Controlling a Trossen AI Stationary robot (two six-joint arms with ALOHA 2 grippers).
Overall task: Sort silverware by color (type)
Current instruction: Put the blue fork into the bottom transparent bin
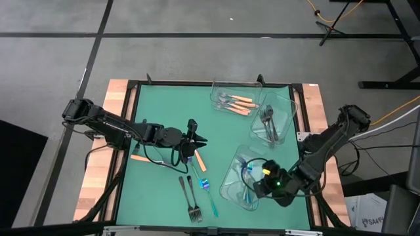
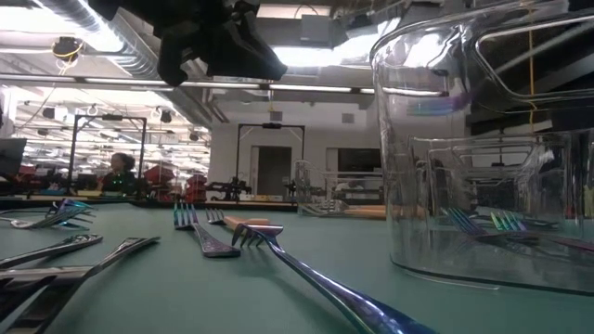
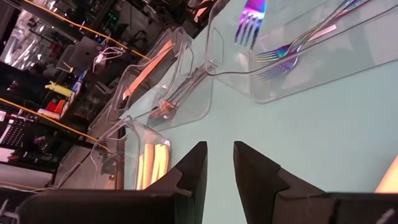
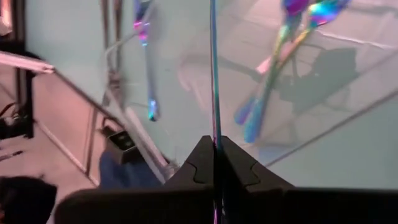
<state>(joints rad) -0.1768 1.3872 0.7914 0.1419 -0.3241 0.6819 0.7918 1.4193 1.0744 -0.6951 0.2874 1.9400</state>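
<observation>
Green tabletop: right end effector (image 4: 214, 163) pinches iridescent fork (image 4: 212, 74); left end effector (image 3: 219, 163) narrowly parted.

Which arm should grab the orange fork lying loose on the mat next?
Left. Its gripper hangs open right beside the orange fork, while the right gripper is shut on a blue fork over the near tray.

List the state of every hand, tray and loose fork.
Left hand: open, empty, above the mat's middle.
Right hand: shut on a blue fork, over the near tray.
Near tray: holds blue forks.
Middle tray: holds dark forks.
Far tray: holds orange forks.
Loose orange fork: flat on mat.
Loose dark forks: flat on mat.
</observation>
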